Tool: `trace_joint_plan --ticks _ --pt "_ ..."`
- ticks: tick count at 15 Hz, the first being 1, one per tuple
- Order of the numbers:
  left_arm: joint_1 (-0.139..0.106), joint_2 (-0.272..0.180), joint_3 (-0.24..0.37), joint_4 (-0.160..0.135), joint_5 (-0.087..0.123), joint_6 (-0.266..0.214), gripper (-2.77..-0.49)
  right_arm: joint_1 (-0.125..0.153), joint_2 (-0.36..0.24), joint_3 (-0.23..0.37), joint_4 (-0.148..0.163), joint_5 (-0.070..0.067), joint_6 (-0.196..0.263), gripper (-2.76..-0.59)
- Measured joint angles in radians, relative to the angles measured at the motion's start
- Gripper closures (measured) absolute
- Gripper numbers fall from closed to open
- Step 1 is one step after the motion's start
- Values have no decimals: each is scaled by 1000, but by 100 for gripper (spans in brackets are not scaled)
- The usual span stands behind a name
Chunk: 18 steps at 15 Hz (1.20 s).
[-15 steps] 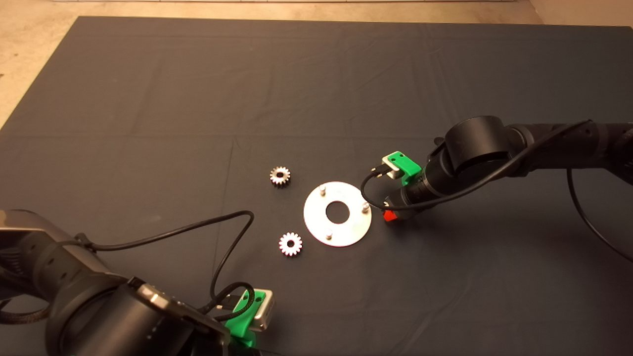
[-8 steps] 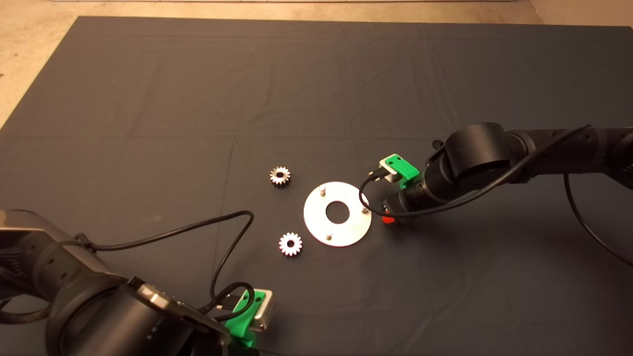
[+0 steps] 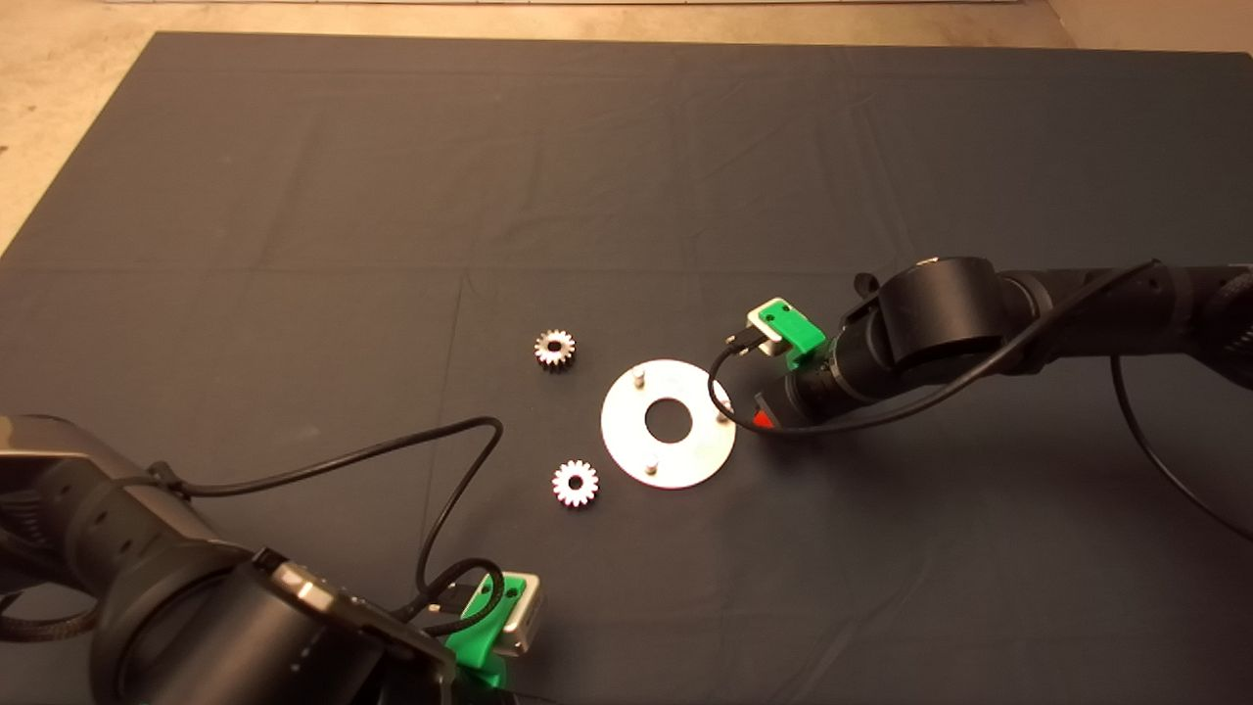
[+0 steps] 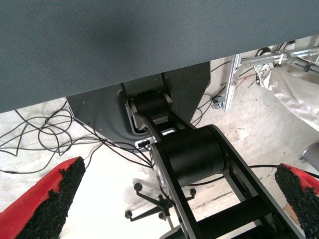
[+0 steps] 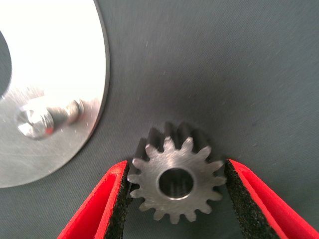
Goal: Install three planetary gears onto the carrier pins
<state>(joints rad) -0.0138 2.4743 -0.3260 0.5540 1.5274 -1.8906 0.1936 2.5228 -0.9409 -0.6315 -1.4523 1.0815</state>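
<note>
Right hand [image 5: 175,199]: brought in from the right edge of the head view to just beside the disc's right rim; a gear [image 5: 175,181] is bracketed between its two black pads [image 5: 119,204], the pads touching or all but touching the teeth on both sides. Whether it is lifted or resting on the mat cannot be told.
Left hand [image 4: 174,209]: parked at the lower left of the head view, fingers spread wide, nothing between them; floor and cables are shown in its wrist view.
Disc [image 3: 669,423]: lying flat on the dark mat [image 3: 392,196] at centre frame, all three carrier pins [image 3: 638,375] standing bare.
Upper loose gear [image 3: 554,349]: seen flat on the tabletop, up and left of the disc, apart from it.
Lower loose gear [image 3: 575,484]: seen flat, near the disc's lower left rim, not touching.
</note>
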Motion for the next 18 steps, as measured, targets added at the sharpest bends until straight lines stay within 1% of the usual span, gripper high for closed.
trace_joint_plan --ticks 1,3,4,9,12,18 --pt "0 0 0 0 0 0 -277 -6 -1 0 0 0 0 -128" --pt "0 0 0 0 0 0 -277 -14 -2 0 0 -1 0 -123" --pt "0 0 0 0 0 0 -277 -16 -2 0 -1 -3 0 -116" --pt "0 0 0 0 0 0 -277 -16 -2 1 -1 -3 -1 -114" --pt "0 0 0 0 0 0 -277 -16 -2 1 -1 -5 -3 -105" --pt "0 0 0 0 0 0 -277 -13 -2 1 -1 -6 -3 -99"
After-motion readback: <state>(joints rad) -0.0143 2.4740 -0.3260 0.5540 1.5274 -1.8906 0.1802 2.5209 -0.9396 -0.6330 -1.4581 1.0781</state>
